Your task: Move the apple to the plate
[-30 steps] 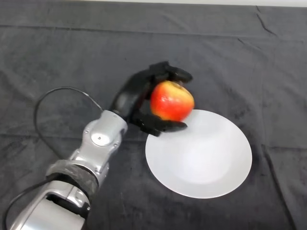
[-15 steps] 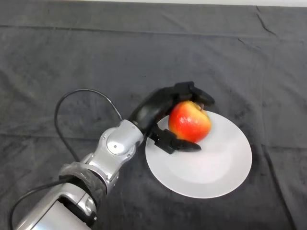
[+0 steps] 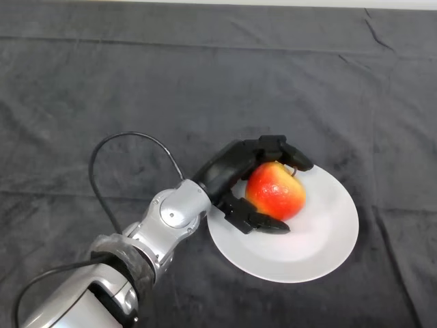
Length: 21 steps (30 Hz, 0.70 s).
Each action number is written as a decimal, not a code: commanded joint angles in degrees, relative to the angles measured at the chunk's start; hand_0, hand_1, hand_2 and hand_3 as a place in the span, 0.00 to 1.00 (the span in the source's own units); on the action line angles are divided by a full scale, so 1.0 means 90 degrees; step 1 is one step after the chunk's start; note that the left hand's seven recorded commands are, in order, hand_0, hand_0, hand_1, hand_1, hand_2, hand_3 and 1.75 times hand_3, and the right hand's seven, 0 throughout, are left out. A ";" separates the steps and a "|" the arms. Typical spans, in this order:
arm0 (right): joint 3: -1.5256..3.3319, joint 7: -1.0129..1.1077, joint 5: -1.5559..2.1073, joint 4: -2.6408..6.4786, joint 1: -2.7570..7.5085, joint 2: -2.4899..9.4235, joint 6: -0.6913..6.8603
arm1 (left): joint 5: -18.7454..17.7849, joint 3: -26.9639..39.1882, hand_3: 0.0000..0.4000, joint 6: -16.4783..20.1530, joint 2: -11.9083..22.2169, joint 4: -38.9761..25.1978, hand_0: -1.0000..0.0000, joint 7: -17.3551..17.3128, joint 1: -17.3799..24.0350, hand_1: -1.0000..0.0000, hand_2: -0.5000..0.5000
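Note:
A red and yellow apple (image 3: 276, 191) is over the left half of the white plate (image 3: 321, 239), low on it; whether it rests on the plate I cannot tell. My black left hand (image 3: 232, 169) is curled round the apple from the left, with fingers over its top and the thumb under its near side. The silver-grey arm comes in from the lower left.
A dark cloth (image 3: 102, 89) covers the whole table, with a few creases at the far right. The plate lies right of centre, toward the near side.
My hand has carried the apple to the right and toward me, from beyond the plate's left rim to over the plate, and lowered it. The grip has not changed.

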 commanded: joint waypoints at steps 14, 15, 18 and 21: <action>0.0171 0.0074 -0.0109 0.0231 0.0426 0.0263 0.0040 | -0.0066 -0.0386 0.00 0.0280 0.0276 -0.0325 1.00 0.0107 0.0051 1.00 0.50; 0.0171 0.0074 -0.0109 0.0231 0.0426 0.0263 0.0040 | -0.0065 -0.0389 0.00 0.0283 0.0284 -0.0324 1.00 0.0121 0.0049 1.00 0.50; 0.0171 0.0073 -0.0109 0.0232 0.0425 0.0263 0.0039 | -0.0065 -0.0378 0.00 0.0285 0.0310 -0.0312 1.00 0.0142 0.0029 1.00 0.50; 0.0172 0.0073 -0.0109 0.0233 0.0425 0.0263 0.0039 | -0.0062 -0.0341 0.00 0.0267 0.0344 -0.0287 1.00 0.0154 0.0005 1.00 0.50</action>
